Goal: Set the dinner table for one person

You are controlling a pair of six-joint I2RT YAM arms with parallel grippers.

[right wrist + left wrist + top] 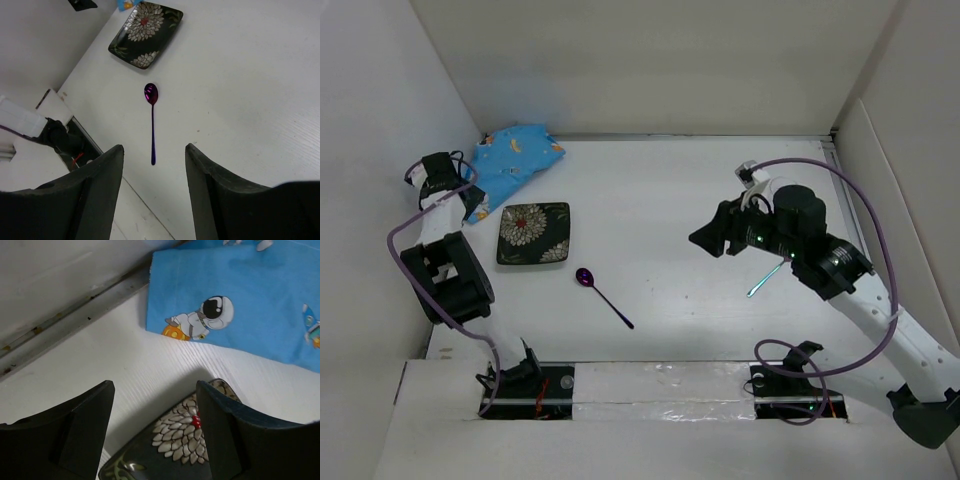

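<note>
Dinner table [650,190] lies beneath right claw [703,238]; jaws apart.

One blue cloth [515,158], one dark flowered plate [533,233], one purple spoon [607,301] and one thin teal utensil [765,280] lie on one dinner table [660,200].

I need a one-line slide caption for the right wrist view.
Open right hand above the white table, aimed at a purple spoon lying apart from a black floral plate.

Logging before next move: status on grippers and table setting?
Left gripper open, empty, above plate corner. Right gripper open, empty, aimed at purple spoon. Dinner table: plate and spoon laid apart; blue cloth in far-left corner. Teal utensil under right arm.
</note>
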